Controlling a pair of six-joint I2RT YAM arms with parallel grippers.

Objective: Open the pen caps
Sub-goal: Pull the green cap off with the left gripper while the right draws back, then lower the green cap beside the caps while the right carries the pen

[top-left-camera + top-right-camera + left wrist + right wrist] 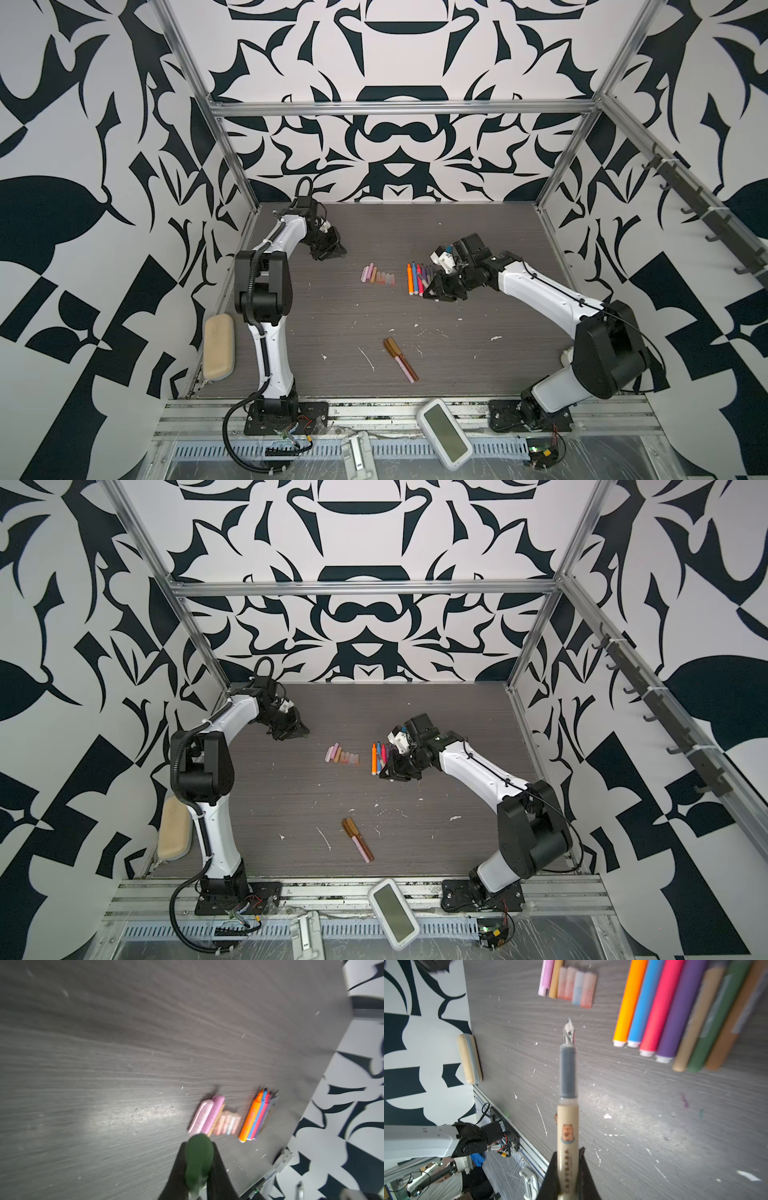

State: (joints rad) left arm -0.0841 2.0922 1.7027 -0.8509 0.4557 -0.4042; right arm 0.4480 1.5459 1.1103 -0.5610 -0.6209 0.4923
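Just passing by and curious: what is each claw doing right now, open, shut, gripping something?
Left claw: shut on a dark green cap.
Right claw: shut on a beige pen, its nib bare.

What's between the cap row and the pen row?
Nothing: a bare strip of table separates the pen caps from the pens, clear in both top views and the right wrist view.

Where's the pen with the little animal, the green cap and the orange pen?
pen with the little animal (568,1114), right wrist view, middle of its beige barrel.
green cap (198,1159), left wrist view, its middle.
orange pen (630,1001), right wrist view, middle of its barrel.
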